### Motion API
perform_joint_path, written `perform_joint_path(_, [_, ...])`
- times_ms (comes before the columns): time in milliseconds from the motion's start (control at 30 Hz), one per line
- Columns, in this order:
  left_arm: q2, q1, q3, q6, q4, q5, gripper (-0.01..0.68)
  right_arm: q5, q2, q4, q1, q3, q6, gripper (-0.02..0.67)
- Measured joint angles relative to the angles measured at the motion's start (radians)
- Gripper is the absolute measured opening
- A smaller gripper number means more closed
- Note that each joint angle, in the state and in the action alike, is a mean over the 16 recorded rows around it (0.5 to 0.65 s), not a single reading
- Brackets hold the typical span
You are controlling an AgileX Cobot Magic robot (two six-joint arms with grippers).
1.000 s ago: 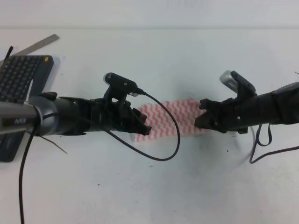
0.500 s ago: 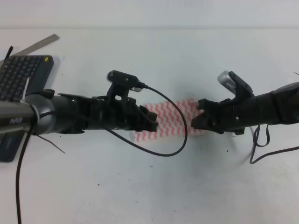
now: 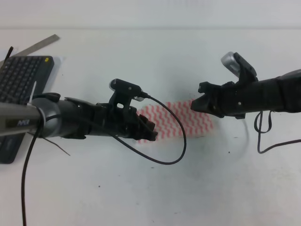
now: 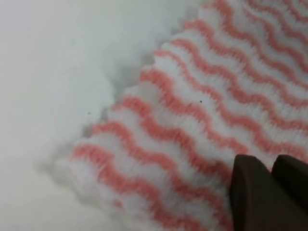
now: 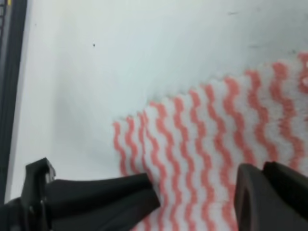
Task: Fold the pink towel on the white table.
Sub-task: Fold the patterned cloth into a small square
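the pink towel (image 3: 181, 120) lies as a folded strip in the middle of the white table (image 3: 155, 188), running left to right between my two arms. my left gripper (image 3: 149, 133) sits low over the towel's left end, fingers (image 4: 262, 192) pressed close together above the striped cloth (whether any fabric is pinched between them, i cannot tell). my right gripper (image 3: 200, 101) is at the towel's far right corner, its fingers (image 5: 269, 192) also drawn together with no gap showing; a grip on the cloth isn't clear there either. a dark keyboard (image 3: 16, 80) rests at the far left edge, well apart from the towel, with a metal ruler (image 3: 40, 44) just beyond it.
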Motion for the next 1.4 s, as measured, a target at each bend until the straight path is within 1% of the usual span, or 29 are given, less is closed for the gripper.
perform_joint_path(233, [0.000, 0.000, -0.001, -0.002, 0.013, -0.031, 0.088, -0.032, -0.009, -0.007, 0.000, -0.011, 0.001, 0.017])
perform_joint_path(800, [-0.055, 0.000, 0.002, 0.083, 0.008, 0.036, 0.087, -0.150, -0.009, 0.014, 0.000, -0.037, 0.002, 0.012])
perform_joint_path(1000, [-0.051, 0.000, 0.002, 0.093, 0.002, 0.024, 0.087, -0.148, -0.005, 0.004, 0.000, -0.058, 0.002, 0.012])
perform_joint_path(1400, [-0.026, 0.000, 0.002, 0.091, 0.001, -0.001, 0.087, -0.091, 0.053, -0.015, 0.008, -0.127, 0.002, 0.011])
